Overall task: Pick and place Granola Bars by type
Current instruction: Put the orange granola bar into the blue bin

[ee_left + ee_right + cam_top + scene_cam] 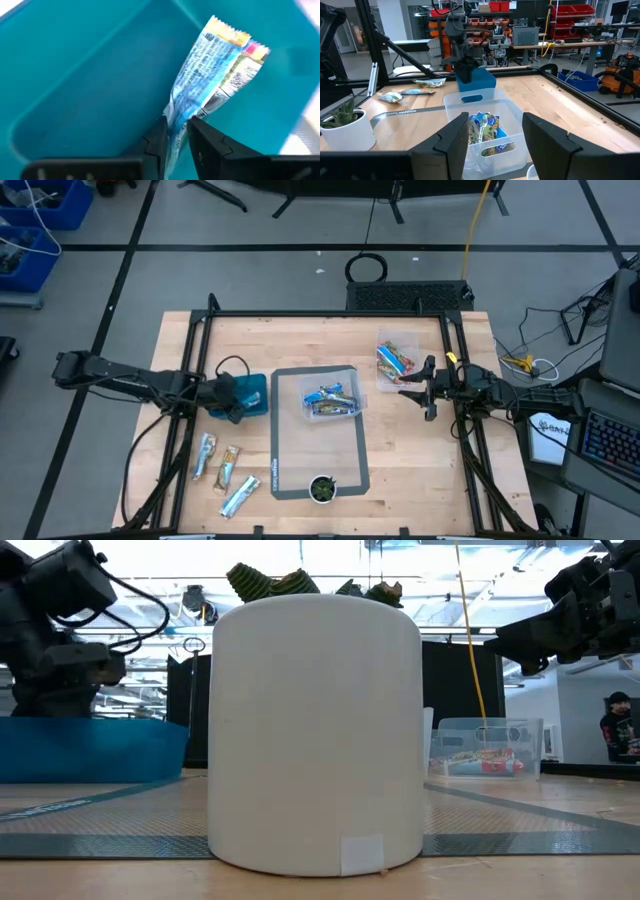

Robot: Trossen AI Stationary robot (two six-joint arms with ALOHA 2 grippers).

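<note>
My left gripper [177, 135] hangs over the teal bin [255, 396] at the table's left and is shut on a blue-and-white granola bar [215, 70]. Three more bars [205, 455] [231, 468] [240, 497] lie flat on the wood near the left front. A clear bin [332, 398] on the grey mat [285, 470] holds several blue bars. Another clear bin [398, 360] at the right holds blue and orange-red bars. My right gripper [420, 390] waits open and level at the right, with nothing between its fingers [452, 142]. My left gripper pinches one end of the bar's wrapper [175, 117] between its two fingers. The fingers slant down from above into the teal bin. The bar sticks out ahead of the fingers, its far crimped end [227, 32] over the bin's inside. Whether that end touches the bin, I cannot tell.
A white pot with a small green plant [322, 489] stands at the mat's near edge and fills the middle of the low view [315, 730]. A black frame [330, 314] runs round the table. Bare wood lies at the right front.
</note>
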